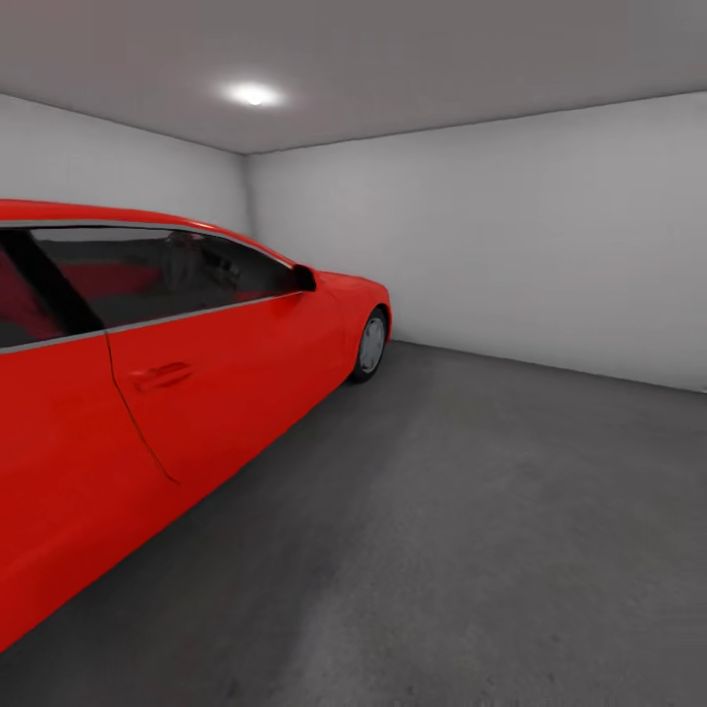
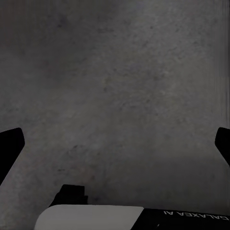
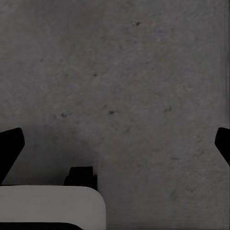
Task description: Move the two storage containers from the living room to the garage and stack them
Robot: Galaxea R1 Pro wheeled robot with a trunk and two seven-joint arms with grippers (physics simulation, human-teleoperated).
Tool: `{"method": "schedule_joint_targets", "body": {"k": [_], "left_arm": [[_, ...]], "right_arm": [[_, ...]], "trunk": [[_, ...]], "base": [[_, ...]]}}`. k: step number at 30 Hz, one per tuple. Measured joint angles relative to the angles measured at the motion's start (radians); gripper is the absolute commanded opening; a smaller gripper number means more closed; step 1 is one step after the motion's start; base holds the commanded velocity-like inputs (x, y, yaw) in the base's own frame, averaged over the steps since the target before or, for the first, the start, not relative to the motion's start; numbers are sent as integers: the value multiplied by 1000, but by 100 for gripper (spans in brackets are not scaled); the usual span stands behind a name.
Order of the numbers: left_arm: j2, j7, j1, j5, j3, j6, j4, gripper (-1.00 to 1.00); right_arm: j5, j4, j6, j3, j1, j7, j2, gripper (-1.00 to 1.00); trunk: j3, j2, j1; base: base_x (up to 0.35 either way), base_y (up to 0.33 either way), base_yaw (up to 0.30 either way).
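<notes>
I am in the garage, with pale grey walls [image 1: 550,245] and a dark grey concrete floor [image 1: 471,530]. The two orange-red storage containers are out of view. In the left wrist view my left gripper [image 2: 115,143] is open, its black fingertips [image 2: 10,148] far apart over bare concrete, nothing between them. In the right wrist view my right gripper [image 3: 115,143] is open the same way, its fingertips [image 3: 10,148] spread over the rough floor [image 3: 124,86], holding nothing.
A red car [image 1: 147,393] stands along the left side, its door and side windows close to me, its front wheel [image 1: 371,346] near the far wall. The concrete floor stretches to the right of the car up to the walls. A ceiling light [image 1: 253,94] glows above.
</notes>
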Motion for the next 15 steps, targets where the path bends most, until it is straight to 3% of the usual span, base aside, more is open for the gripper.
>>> {"method": "schedule_joint_targets", "body": {"k": [8,15], "left_arm": [[2,1,0,0,1,1,0,100],[8,4,0,0,3,3,1,100]], "right_arm": [[0,0,0,0,0,0,0,100],[0,0,0,0,0,0,0,100]], "trunk": [[0,0,0],[0,0,-1]], "base": [[25,0,-279],[243,0,-279]]}}
